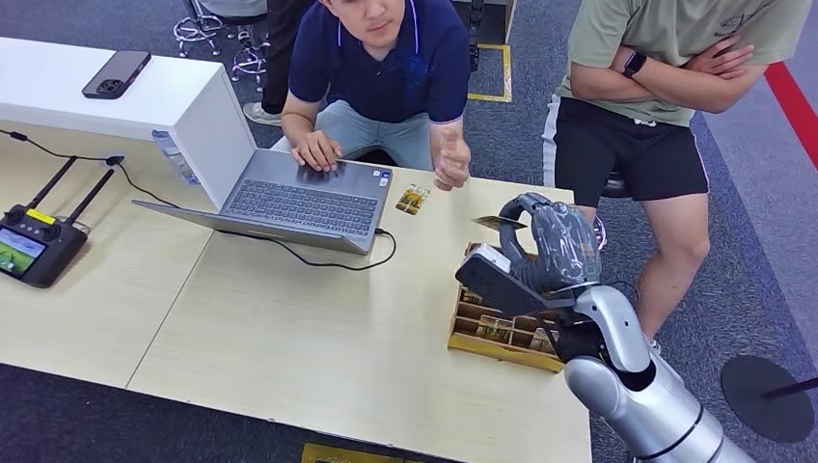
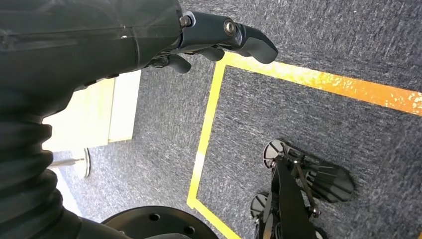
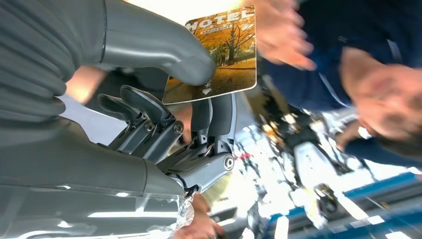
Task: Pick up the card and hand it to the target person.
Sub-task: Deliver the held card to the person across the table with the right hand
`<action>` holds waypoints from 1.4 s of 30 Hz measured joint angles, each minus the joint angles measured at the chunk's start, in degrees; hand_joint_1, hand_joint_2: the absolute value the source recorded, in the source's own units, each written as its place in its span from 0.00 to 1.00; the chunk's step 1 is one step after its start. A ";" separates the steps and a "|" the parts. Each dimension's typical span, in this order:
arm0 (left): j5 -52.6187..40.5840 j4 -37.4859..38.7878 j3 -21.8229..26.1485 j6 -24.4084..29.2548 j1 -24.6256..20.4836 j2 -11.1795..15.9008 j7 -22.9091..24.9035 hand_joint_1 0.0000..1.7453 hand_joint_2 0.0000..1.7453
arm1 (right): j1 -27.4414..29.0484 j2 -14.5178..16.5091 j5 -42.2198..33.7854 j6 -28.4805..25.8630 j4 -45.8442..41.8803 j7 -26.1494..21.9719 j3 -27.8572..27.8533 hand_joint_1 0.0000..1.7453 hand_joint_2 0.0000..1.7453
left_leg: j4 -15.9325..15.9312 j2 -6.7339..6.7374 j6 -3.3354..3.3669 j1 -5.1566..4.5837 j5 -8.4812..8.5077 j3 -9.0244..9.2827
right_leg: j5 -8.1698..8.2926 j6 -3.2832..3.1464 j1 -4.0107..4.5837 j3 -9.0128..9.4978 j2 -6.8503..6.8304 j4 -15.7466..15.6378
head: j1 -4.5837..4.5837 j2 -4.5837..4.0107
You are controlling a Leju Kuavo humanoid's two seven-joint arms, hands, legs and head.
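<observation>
My right hand is raised above the wooden card box and pinches a hotel card between thumb and fingers. In the right wrist view the card shows an autumn-tree picture, clamped under the thick thumb. A seated person in a dark blue shirt faces me across the table, one hand lifted toward the card, the other on the laptop. My left hand hangs over the carpet floor with fingers curled and nothing in it.
A second card lies on the table beside the open laptop. A remote controller sits at the left, a phone on a white box. Another person in a green shirt sits at the right with arms crossed.
</observation>
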 joint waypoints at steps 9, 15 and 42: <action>-0.69 0.00 -0.16 -0.10 -0.05 -0.01 0.29 0.00 1.00 | -5.66 5.22 0.45 -1.07 5.59 -1.64 3.06 1.00 1.00 | 0.00 -0.03 0.00 0.00 0.00 -0.02 | 0.00 0.00 0.00 -0.01 -0.04 0.00 | 0.00 0.00; -1.45 0.00 -0.19 -0.14 -0.05 -0.01 0.36 0.00 1.00 | -7.44 7.68 2.84 -1.77 9.62 -2.42 4.73 1.00 1.00 | 0.00 -0.03 0.00 0.00 0.00 -0.02 | 0.00 0.00 0.00 -0.01 -0.04 0.00 | -0.01 0.00; -2.34 0.00 -1.61 0.01 -0.01 -0.09 -0.20 0.00 0.00 | -7.25 10.91 6.58 -9.25 22.47 -4.30 9.19 0.00 1.00 | 0.01 -0.01 0.00 0.00 0.00 0.02 | 0.00 0.00 0.00 -0.03 -0.01 -0.01 | 0.00 0.00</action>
